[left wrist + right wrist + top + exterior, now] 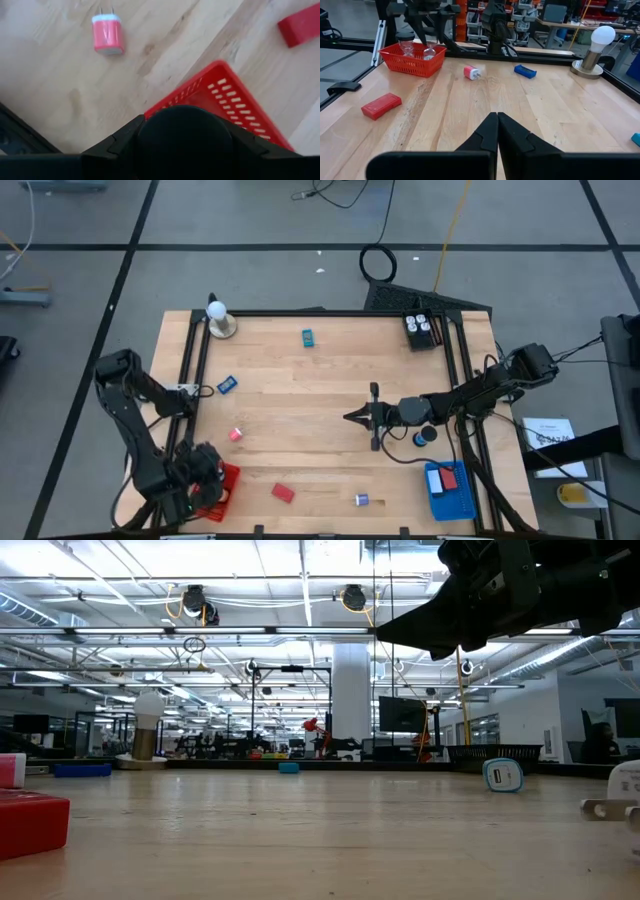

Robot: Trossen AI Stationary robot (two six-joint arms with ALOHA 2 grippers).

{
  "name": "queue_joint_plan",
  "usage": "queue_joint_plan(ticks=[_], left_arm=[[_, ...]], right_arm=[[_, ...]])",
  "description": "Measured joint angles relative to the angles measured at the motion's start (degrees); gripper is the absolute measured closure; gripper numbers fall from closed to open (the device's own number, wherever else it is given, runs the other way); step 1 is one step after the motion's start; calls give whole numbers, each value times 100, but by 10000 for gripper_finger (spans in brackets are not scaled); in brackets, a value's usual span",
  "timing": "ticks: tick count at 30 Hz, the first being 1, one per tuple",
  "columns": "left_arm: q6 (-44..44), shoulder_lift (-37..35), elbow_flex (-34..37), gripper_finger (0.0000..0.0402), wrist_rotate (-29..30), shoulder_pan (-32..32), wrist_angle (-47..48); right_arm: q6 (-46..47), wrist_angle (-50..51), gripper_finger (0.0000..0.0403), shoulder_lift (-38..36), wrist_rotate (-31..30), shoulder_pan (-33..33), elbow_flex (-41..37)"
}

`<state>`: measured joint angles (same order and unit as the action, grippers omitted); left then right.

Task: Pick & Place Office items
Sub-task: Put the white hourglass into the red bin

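Note:
My left gripper (200,476) is at the near left corner, over the red mesh basket (224,486), shut on a black round piece (183,140). My right gripper (358,417) hangs shut and level over the middle of the table, holding nothing. Loose on the wood lie a pink-red plug block (107,34), a red block (283,492), a blue block (227,384), a teal bit (308,336), a small purple-and-white bit (361,499) and a black disc (425,436). My left gripper has the black round piece's two sides (145,142) pinched between its two fingers (112,147). The fingers point steeply down from above. The piece is lifted clear, over the red basket's rim (200,82).
A blue mesh basket (462,498) with a red and a white-and-blue piece stands at the near right. A white ball on a tan base (218,320) and a black box (420,328) stand along the far edge. Black rails run along the left and right sides.

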<state>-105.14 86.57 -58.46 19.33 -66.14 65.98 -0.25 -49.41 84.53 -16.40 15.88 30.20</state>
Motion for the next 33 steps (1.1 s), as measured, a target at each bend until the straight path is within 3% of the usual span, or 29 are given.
queue_joint_plan(ticks=[15,22,25,33], left_arm=[[-342,159,0,196,-443,-191,-47],[-118,156,-2,112,-495,-188,-293],[55,153,-25,95,-552,-186,-247],[747,151,-646,117,-290,-102,691]], right_arm=[[19,0,403,0,0,-2,0],[22,0,403,0,0,-2,0],[22,0,403,0,0,-2,0],[22,-2,403,0,0,-2,0]])
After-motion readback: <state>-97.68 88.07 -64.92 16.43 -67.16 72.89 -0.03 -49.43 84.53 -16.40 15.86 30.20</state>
